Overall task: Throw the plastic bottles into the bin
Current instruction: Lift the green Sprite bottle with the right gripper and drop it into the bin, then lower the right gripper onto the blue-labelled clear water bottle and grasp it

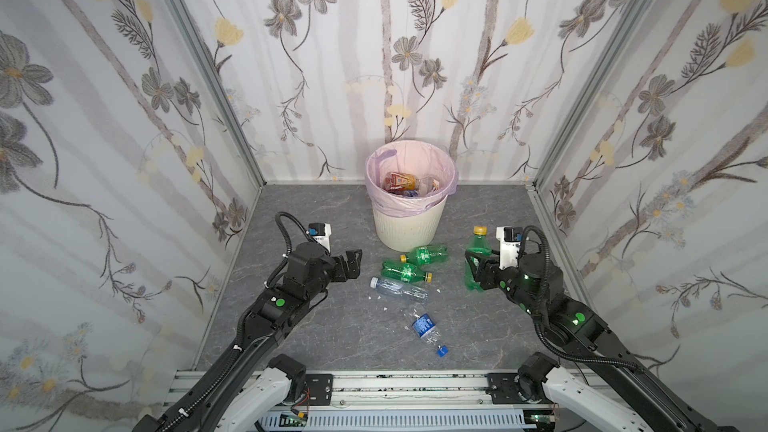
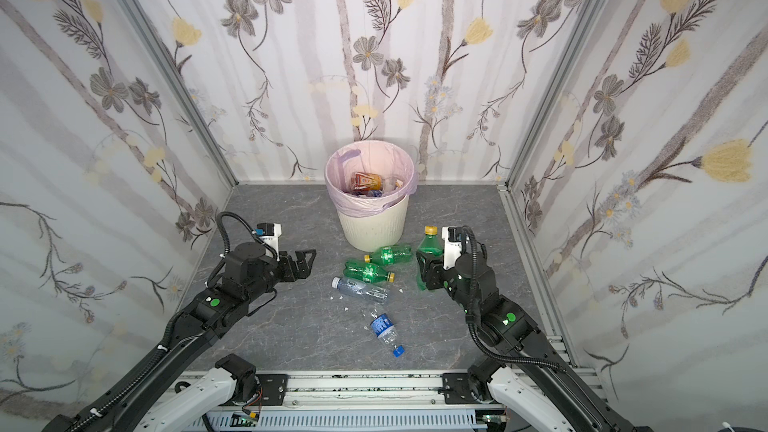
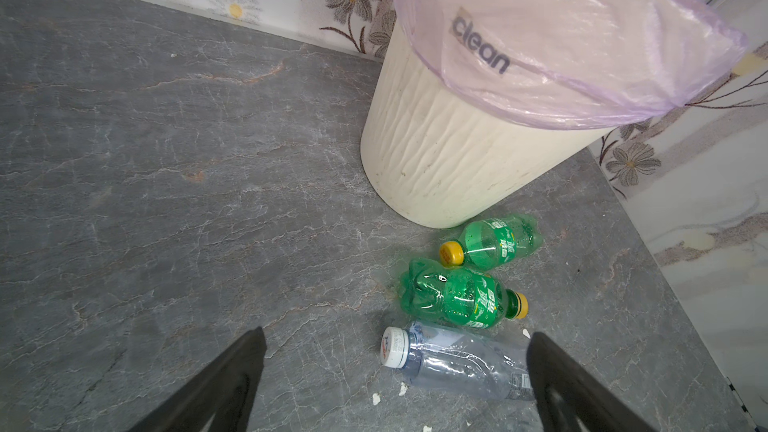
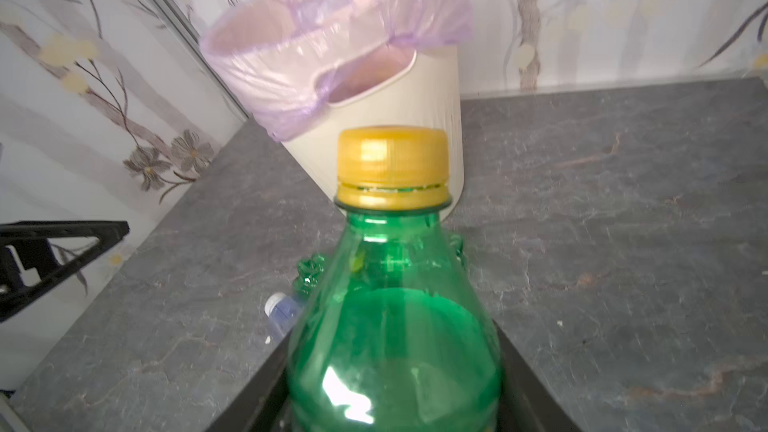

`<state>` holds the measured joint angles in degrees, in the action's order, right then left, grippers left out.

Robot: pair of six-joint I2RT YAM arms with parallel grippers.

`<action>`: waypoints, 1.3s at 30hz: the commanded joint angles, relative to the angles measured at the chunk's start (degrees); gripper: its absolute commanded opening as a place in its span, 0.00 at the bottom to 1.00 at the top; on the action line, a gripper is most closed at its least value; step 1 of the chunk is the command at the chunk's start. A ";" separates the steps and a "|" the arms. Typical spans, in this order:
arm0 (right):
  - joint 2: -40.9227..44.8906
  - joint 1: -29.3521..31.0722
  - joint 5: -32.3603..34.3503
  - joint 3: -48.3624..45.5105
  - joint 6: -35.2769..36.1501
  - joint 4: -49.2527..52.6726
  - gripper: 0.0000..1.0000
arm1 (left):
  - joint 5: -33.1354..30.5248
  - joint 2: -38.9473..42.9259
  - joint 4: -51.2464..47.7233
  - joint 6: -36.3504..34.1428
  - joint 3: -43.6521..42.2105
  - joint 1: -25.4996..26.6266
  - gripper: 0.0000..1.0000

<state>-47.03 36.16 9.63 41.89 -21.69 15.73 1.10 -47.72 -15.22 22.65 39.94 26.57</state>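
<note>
My right pincer (image 1: 476, 270) is clamped round the belly of a green bottle (image 1: 478, 246), which stands yellow cap up, off the floor as far as I can judge, to the right of the bin (image 1: 409, 228). My left pincer (image 1: 352, 264) hangs with its jaws wide apart and holds nothing, left of the bottles on the floor.

The risk I see is in the carry. This bottle is thin and slick, and a squeeze at its belly may dent it and let it slide out. Its base hangs below my jaws, so a low swing would knock it on the rim or drag the lilac bag (image 1: 376, 184) loose. If I let go too soon it falls outside.

Count: three green bottles, one in my grip and two lying by the bin's foot (image 1: 426, 254) (image 1: 401, 270). Two clear bottles lie nearer me, a white-capped one (image 1: 401, 289) and a blue-labelled one (image 1: 424, 326). There is one bin, and inside it one orange-red bottle (image 1: 399, 180) shows among others I cannot count
</note>
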 commanded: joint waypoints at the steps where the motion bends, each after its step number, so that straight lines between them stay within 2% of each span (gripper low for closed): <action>1: 1.81 -0.90 1.25 0.47 3.59 -7.22 0.51 | -0.40 0.11 0.37 1.14 0.59 -0.02 1.00; 9: -0.63 -2.90 -3.71 4.16 6.92 -14.06 0.51 | -0.97 -0.09 0.37 2.27 0.49 -0.02 1.00; 11: -3.18 -3.51 -6.21 6.43 7.28 -17.88 0.46 | -0.05 0.08 0.37 2.74 0.16 -0.02 1.00; 13: -8.23 -4.78 -10.26 10.68 7.37 -22.19 0.45 | 0.69 0.62 0.28 3.08 -0.51 0.00 1.00; 16: -21.66 -5.26 -15.12 23.09 6.68 -23.99 0.45 | 0.54 1.71 0.28 4.10 -1.90 0.00 1.00; 17: -27.24 -5.24 -15.27 28.17 6.52 -23.46 0.49 | 0.50 1.98 0.30 4.64 -2.25 -0.02 1.00; 19: -37.08 -5.48 -13.44 38.33 5.34 -18.90 0.74 | 0.82 2.27 0.28 5.41 -2.68 0.00 1.00; 20: -41.35 -5.70 -13.52 43.70 5.48 -15.54 0.83 | 1.16 2.30 0.28 5.63 -2.64 -0.03 1.00; 23: -48.43 -5.68 -13.23 51.38 5.52 -10.25 0.87 | 1.98 2.46 0.28 6.34 -2.52 0.00 1.00; 28: -44.79 -5.94 -12.91 44.92 6.16 -11.21 0.90 | 2.56 2.67 0.19 6.28 -2.42 0.00 1.00; 31: -39.55 -6.15 -13.46 40.71 7.72 -9.97 0.90 | 3.02 1.96 0.24 5.94 -2.15 -0.02 1.00; 39: -31.25 -5.98 -18.82 31.11 12.11 -4.36 0.89 | 2.92 1.48 0.20 6.17 -2.46 -0.02 1.00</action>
<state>-79.85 30.06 -5.82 74.96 -12.25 8.97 4.14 -46.41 -15.29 28.49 37.50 26.57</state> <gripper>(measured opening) 0.898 0.997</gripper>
